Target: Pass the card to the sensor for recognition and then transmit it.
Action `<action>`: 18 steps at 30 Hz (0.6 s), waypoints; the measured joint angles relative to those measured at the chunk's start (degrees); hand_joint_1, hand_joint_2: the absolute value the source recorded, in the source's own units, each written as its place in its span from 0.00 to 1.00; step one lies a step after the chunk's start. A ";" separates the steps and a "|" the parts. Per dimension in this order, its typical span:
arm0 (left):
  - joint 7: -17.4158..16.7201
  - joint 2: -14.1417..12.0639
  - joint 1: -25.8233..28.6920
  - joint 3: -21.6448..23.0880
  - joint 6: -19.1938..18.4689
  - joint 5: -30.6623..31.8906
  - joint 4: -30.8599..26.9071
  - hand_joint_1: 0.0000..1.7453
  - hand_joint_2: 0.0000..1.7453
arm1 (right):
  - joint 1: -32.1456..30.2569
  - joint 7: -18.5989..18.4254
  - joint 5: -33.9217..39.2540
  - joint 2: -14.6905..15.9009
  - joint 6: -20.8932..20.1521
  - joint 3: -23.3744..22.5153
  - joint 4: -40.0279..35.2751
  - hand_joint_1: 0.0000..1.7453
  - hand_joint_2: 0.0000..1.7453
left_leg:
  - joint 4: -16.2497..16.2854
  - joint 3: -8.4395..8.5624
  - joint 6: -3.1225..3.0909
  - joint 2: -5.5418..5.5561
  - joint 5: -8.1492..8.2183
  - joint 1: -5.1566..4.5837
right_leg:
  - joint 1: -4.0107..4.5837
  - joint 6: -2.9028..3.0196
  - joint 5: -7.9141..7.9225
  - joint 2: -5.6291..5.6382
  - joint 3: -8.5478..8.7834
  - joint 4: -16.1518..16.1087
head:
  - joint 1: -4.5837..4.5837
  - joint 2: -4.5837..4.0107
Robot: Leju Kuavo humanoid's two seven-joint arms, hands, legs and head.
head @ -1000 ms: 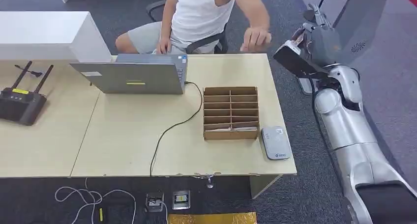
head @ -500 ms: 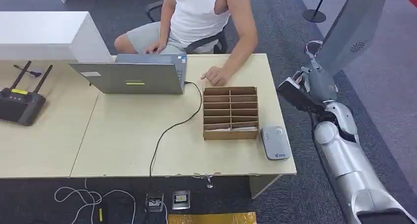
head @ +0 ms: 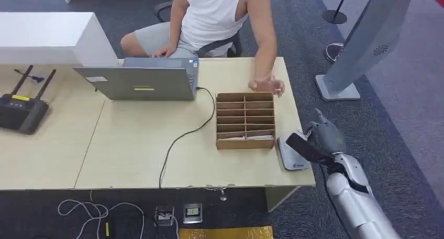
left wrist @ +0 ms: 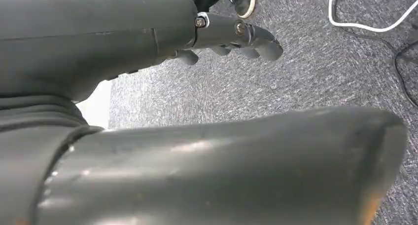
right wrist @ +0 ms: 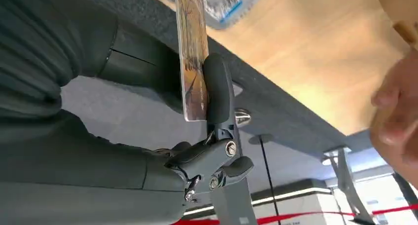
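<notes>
The card [right wrist: 191,57] is pinched edge-on between the thumb and a dark finger of the right hand [head: 322,139], its far end reaching past the fingers [right wrist: 217,89] toward the grey sensor [head: 292,151] on the bench [head: 136,144]. Just beyond sits the divided cardboard box [head: 245,120], a person's hand [head: 268,85] above its far edge. The left hand [left wrist: 231,37] hangs over carpet, its fingers loosely curled around nothing.
</notes>
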State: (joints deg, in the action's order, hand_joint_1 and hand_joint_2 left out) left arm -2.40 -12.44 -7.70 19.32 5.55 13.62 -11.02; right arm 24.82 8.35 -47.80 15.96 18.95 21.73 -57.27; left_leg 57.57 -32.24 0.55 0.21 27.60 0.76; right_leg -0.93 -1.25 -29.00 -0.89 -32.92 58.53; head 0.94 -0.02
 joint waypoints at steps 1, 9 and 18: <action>0.00 0.00 0.01 0.00 0.02 0.00 0.00 0.00 0.00 | -0.17 0.00 0.07 -0.09 0.02 0.00 0.00 1.00 1.00 | 0.00 0.01 0.00 0.00 0.00 0.00 | 0.00 0.00 0.00 0.00 0.00 0.00 | 0.00 0.00; 0.00 -0.04 0.00 -0.04 0.07 0.20 0.00 0.00 0.00 | -0.80 -1.07 0.15 -0.63 -0.04 0.00 0.00 1.00 1.00 | 0.00 0.07 0.00 -0.04 0.00 0.00 | 0.00 0.00 0.00 0.03 0.05 0.00 | 0.00 0.00; 0.00 0.09 -0.01 -0.04 -0.07 0.81 0.00 0.00 0.00 | -0.96 -1.77 -0.35 -1.18 -0.24 0.00 -0.04 1.00 1.00 | 0.00 0.12 0.00 -0.05 0.00 0.00 | 0.00 0.00 0.00 0.04 0.07 0.00 | 0.00 0.00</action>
State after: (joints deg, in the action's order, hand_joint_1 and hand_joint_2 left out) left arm -2.40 -12.35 -7.70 19.28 5.49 14.43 -11.02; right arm 23.86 6.58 -48.15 14.78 18.71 21.73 -57.31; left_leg 57.57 -32.12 0.55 0.16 27.60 0.76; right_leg -0.93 -1.25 -29.00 -0.85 -32.85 58.53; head 0.94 -0.02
